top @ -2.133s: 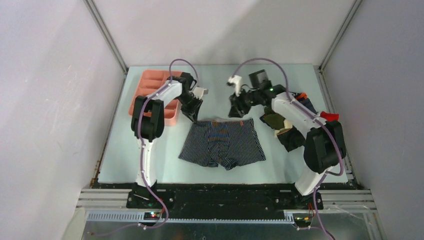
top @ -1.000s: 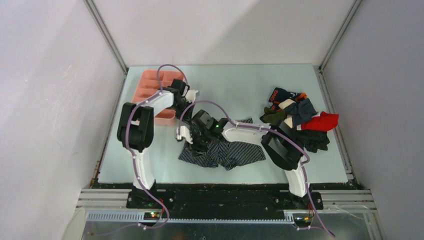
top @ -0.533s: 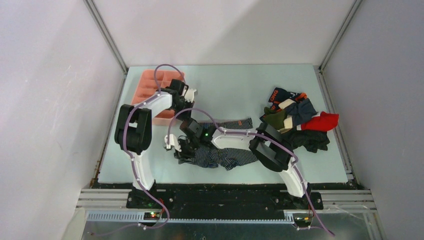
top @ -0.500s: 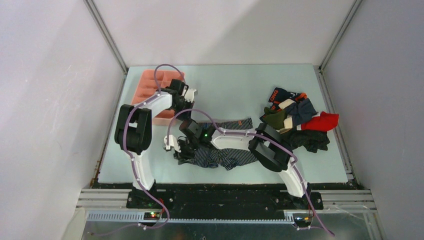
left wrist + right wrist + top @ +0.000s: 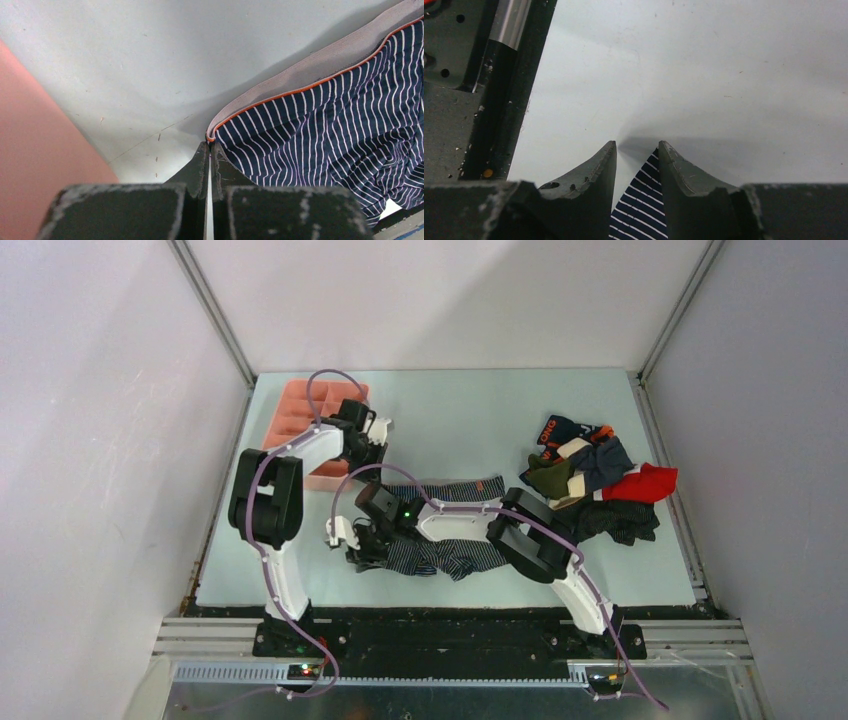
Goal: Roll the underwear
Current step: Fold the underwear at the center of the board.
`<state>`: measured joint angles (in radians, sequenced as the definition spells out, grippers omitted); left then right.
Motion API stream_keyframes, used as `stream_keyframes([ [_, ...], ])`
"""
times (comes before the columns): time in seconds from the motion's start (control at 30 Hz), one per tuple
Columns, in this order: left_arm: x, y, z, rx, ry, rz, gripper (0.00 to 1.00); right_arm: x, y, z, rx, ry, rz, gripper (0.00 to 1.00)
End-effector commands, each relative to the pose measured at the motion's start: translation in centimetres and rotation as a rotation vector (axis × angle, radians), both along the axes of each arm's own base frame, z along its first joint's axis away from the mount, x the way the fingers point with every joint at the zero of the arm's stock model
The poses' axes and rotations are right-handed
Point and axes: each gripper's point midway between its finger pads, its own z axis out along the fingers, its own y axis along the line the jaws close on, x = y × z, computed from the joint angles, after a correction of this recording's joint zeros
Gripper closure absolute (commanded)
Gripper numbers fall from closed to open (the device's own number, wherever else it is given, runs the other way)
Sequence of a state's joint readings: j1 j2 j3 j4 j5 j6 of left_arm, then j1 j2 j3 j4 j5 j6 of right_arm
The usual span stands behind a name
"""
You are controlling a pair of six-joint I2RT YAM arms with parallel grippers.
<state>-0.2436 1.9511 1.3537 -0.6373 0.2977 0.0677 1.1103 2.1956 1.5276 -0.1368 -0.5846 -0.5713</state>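
Left gripper [image 5: 208,146] clamps a corner of the briefs [image 5: 325,125], cloth sits inside the right gripper [image 5: 636,148], grip unclear; folding seems underway, so next flatten and roll.

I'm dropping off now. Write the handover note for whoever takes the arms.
Left gripper: shut on the striped underwear's waistband corner, beside the pink tray.
Right gripper: reaching across, still part open around the cloth at the same pair's left edge.
Done: that pair lies in the middle, partly bunched; no roll yet.
To do: roll it, then work through the pile on the right.
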Motion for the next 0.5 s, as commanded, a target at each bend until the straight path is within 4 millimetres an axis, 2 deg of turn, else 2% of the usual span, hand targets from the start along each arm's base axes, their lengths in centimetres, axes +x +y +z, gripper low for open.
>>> stream_keyframes([
  [0.0, 0.7, 0.1, 1.9, -0.027, -0.054, 0.016, 1.0, 1.2, 1.3, 1.2, 0.05, -0.077, 0.009, 0.59],
  [0.13, 0.7, -0.1, 1.9, -0.033, -0.05, 0.014, 1.0, 1.6, 1.3, 1.2, 0.053, -0.097, 0.001, 0.6],
  [0.3, 0.8, -0.1, 2.0, -0.034, -0.051, 0.014, 1.0, 2.1, 1.0, -0.2, 0.019, -0.125, -0.015, 0.6],
  [0.43, 0.7, -0.1, 1.9, -0.034, -0.045, 0.011, 1.0, 3.3, 0.9, -0.6, 0.011, -0.173, -0.063, 0.6],
  [0.47, 0.6, -0.1, 1.8, -0.037, -0.042, 0.01, 1.0, 3.9, 1.2, -0.1, 0.031, -0.197, -0.083, 0.6],
])
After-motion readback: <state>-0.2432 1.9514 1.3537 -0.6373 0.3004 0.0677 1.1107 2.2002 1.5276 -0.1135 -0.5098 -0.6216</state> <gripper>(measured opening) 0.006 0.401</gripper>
